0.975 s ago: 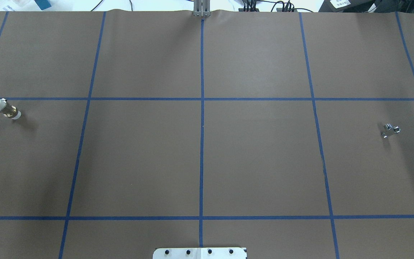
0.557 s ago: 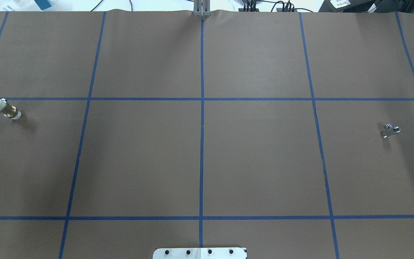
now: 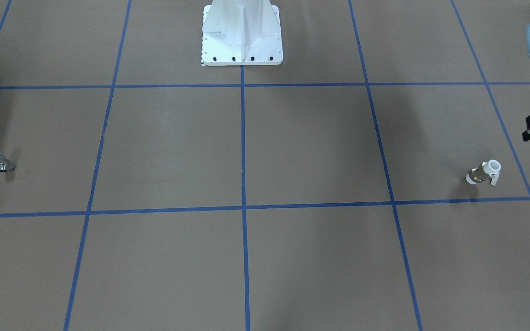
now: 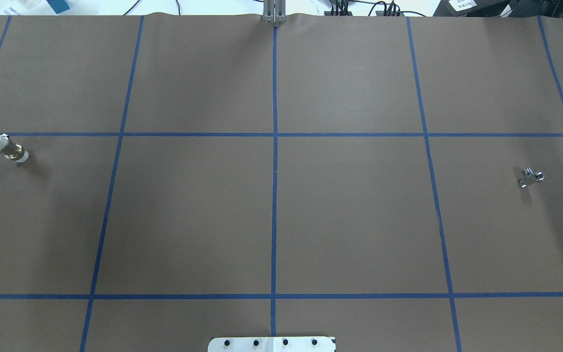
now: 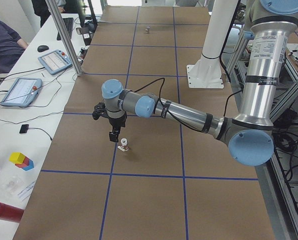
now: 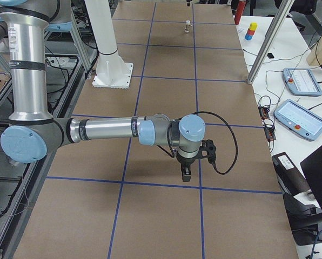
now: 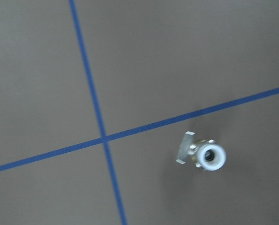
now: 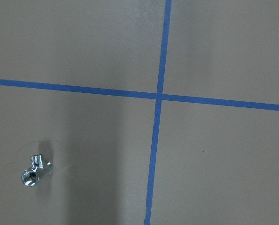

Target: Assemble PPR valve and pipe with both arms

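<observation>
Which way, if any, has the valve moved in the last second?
No, it has not moved. In the overhead view the valve still lies just below the blue tape line, at the same spot near the left edge.

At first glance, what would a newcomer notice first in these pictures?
Two tiny parts sit far apart on the brown, blue-gridded table: the white-and-brass PPR valve at the robot's far left, the chrome pipe fitting at its far right. In the side views the left arm reaches out near the valve, the right arm toward the other end.
</observation>
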`<state>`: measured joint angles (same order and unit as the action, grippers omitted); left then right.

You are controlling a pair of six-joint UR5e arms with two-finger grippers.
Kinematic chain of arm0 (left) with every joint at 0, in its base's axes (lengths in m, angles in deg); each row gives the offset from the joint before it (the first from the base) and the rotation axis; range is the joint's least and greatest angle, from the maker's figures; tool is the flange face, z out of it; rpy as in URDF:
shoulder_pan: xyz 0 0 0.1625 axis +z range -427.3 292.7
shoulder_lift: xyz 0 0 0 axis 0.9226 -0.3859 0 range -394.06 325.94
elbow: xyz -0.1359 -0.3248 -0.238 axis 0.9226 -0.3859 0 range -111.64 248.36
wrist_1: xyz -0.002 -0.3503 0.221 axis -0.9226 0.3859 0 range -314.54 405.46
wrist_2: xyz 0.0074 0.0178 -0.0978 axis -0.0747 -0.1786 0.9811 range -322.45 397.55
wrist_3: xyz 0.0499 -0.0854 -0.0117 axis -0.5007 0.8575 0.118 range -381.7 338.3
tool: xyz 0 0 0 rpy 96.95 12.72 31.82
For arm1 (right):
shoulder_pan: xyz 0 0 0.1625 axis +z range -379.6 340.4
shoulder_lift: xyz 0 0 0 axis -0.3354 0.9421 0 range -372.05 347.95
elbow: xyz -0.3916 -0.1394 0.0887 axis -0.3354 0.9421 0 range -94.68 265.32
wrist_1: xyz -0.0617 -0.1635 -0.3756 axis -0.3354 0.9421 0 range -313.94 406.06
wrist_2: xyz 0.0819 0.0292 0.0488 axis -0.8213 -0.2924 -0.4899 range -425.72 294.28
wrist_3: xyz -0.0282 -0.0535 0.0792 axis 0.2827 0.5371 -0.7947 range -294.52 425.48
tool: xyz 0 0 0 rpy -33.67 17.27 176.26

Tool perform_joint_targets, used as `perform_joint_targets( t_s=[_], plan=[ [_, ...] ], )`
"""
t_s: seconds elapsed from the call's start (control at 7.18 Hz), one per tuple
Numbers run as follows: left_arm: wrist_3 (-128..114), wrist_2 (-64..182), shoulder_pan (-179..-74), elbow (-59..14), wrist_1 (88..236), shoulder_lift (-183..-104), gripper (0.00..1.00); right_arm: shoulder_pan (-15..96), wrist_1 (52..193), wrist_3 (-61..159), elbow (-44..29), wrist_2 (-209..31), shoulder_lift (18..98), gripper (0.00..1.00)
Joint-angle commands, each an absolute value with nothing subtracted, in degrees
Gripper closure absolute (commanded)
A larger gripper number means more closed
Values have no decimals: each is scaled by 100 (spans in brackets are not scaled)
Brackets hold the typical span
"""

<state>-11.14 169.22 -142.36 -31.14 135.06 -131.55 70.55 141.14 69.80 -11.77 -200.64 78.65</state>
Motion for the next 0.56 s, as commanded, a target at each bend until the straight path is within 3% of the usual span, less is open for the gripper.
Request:
perform_joint_targets(
  t_s=[0.0,0.42],
  plan=[
    [-107,16895,-13789,-2712,13842,-13355,0,7058,14107,6978,-1180,-20063,7856,1],
    [737,16886,-13561,-1752,15223,-13338,0,7049,14107,6978,-1180,-20063,7857,1]
  ],
)
